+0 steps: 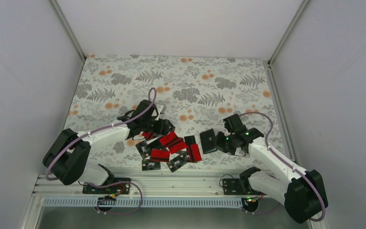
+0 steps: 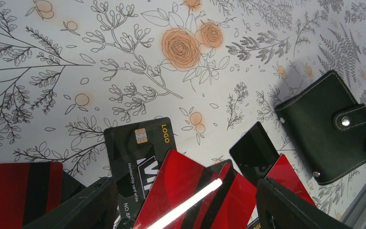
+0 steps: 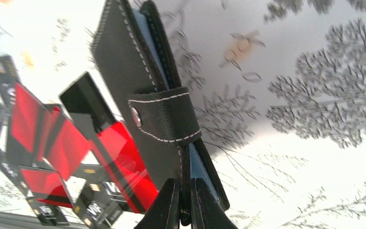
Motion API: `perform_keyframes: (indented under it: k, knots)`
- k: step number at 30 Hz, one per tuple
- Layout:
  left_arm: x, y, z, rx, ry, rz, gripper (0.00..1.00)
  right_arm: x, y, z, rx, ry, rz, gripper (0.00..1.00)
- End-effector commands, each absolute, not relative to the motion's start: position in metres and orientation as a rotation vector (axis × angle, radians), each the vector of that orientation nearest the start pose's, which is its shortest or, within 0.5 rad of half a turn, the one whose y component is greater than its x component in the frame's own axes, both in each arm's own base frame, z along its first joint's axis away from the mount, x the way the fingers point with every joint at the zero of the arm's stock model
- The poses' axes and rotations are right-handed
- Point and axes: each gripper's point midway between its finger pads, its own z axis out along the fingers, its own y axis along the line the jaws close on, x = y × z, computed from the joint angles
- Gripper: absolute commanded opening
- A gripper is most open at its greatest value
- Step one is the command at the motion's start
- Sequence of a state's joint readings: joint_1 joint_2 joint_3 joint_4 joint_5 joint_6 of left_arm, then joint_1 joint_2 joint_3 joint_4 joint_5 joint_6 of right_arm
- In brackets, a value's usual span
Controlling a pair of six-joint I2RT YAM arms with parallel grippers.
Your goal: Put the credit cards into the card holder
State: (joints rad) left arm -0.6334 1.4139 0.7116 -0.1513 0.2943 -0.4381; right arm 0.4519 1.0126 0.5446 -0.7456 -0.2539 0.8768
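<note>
My left tool (image 2: pixel 187 210) hangs low with jaws spread wide, while my right tool (image 3: pixel 187 209) is pinched tight on the card holder (image 3: pixel 138 86).

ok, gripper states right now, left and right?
Left gripper: open, holding nothing.
Right gripper: closed on the black stitched folding card holder.

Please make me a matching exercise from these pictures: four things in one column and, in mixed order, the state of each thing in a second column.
Column one
1. left claw
2. right claw
3. card holder
4. black card printed LOGO

Column two
A. strap snapped shut
B. open, above the red cards
C. lying flat, chip showing
D. shut on the card holder's edge

Pairs: 1-B; 2-D; 3-A; 4-C
</note>
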Motion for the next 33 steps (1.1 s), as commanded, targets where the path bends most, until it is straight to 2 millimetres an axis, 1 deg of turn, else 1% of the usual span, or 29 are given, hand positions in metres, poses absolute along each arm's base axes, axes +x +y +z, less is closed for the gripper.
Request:
perform_keyframes:
  k: [1, 4, 8, 12, 15, 17, 20, 25, 26, 30, 31, 32, 33]
  knots:
    - [0.27, -0.258, 0.1, 0.352, 2.465, -0.827, 0.72, 0.206, 0.138, 0.09, 0.46, 2.732, 0.693, 0.04]
    - [0.275, -0.258, 0.104, 0.318, 2.456, -0.821, 0.73, 0.222, 0.139, 0.105, 0.437, 2.661, 0.709, 0.04]
    - [0.286, -0.26, 0.117, 0.275, 2.413, -0.817, 0.73, 0.243, 0.142, 0.125, 0.421, 2.572, 0.76, 0.04]
    - [0.297, -0.266, 0.129, 0.252, 2.366, -0.834, 0.74, 0.266, 0.155, 0.152, 0.369, 2.482, 0.851, 0.04]
    - [0.307, -0.27, 0.143, 0.239, 2.318, -0.843, 0.74, 0.282, 0.164, 0.173, 0.318, 2.408, 0.906, 0.04]
    - [0.313, -0.273, 0.156, 0.237, 2.278, -0.849, 0.74, 0.293, 0.171, 0.19, 0.27, 2.356, 0.928, 0.04]
    - [0.322, -0.277, 0.175, 0.235, 2.226, -0.855, 0.8, 0.307, 0.181, 0.213, 0.208, 2.282, 0.981, 0.04]
    - [0.336, -0.279, 0.213, 0.234, 2.121, -0.882, 0.81, 0.323, 0.2, 0.251, 0.099, 2.171, 1.08, 0.04]
    - [0.337, -0.28, 0.221, 0.232, 2.095, -0.902, 0.81, 0.324, 0.202, 0.258, 0.077, 2.149, 1.097, 0.04]
    - [0.341, -0.272, 0.261, 0.217, 1.956, -1.026, 0.81, 0.331, 0.21, 0.291, -0.004, 2.048, 1.131, 0.04]
    - [0.341, -0.271, 0.27, 0.226, 1.922, -1.07, 0.81, 0.332, 0.211, 0.3, -0.023, 2.022, 1.136, 0.04]
    - [0.34, -0.269, 0.285, 0.23, 1.868, -1.116, 0.81, 0.332, 0.213, 0.31, -0.048, 1.997, 1.143, 0.04]
    - [0.339, -0.265, 0.293, 0.235, 1.834, -1.165, 0.81, 0.332, 0.215, 0.32, -0.075, 1.97, 1.154, 0.04]
